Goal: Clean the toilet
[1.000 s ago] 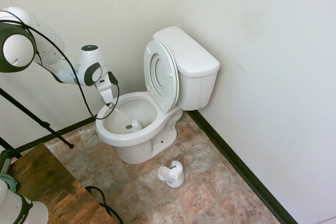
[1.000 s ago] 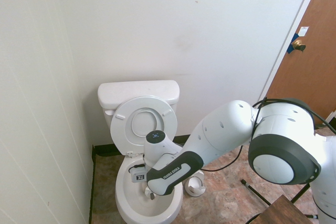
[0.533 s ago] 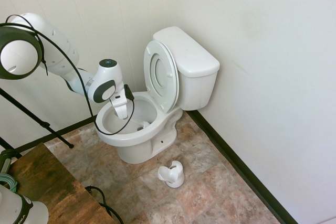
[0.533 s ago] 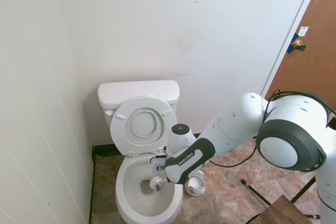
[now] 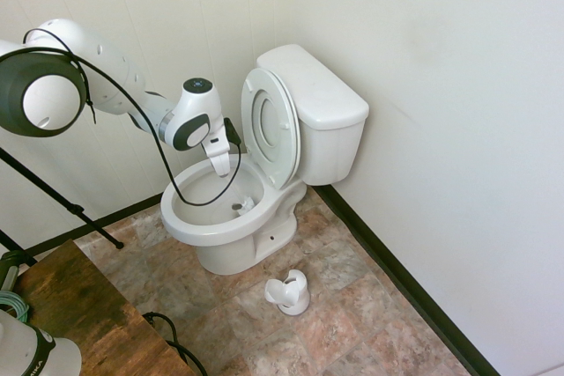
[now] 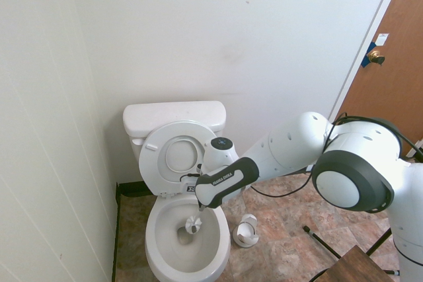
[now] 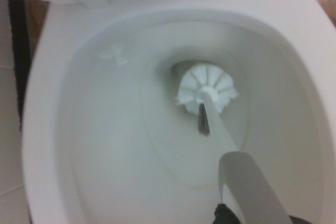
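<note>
Bathroom | toilet (image 5: 231, 217) lid up | end effector (image 5: 222, 167) apparently grips brush (image 6: 193, 225) in bowl

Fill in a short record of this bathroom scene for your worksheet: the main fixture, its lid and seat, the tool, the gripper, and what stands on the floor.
fixture: large glossy white ceramic toilet
lid and seat: both raised against the boxy tank
tool: white thin-handled toilet brush, its head down inside the bowl
gripper: gripper pointing down over the bowl, shut on the brush handle
floor item: small white brush holder on the tiles beside the toilet, without its brush
</note>
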You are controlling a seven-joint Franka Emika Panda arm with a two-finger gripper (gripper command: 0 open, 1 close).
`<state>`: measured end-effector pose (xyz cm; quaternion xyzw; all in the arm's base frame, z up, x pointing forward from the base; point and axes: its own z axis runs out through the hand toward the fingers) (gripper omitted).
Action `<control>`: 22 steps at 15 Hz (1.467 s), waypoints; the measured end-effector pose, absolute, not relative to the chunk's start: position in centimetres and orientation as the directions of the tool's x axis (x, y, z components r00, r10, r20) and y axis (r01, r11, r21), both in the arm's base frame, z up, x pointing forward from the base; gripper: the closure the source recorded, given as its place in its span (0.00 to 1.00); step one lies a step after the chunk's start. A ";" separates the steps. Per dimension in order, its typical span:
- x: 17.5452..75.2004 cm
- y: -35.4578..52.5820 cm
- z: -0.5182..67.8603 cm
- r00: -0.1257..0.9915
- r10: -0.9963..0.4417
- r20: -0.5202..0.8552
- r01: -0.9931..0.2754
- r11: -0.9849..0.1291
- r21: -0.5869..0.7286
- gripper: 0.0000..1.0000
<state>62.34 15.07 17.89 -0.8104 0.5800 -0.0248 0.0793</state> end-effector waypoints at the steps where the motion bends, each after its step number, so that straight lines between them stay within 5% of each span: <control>1: 62.9 16.3 18.5 0.332 -0.942 -0.051 -0.933 -0.320 -0.166 1.00; 11: 62.0 22.5 24.8 0.351 -0.936 -0.002 -0.916 -0.343 -0.206 1.00; 22: 52.9 6.8 41.2 0.157 -0.986 0.063 -0.955 -0.167 -0.246 1.00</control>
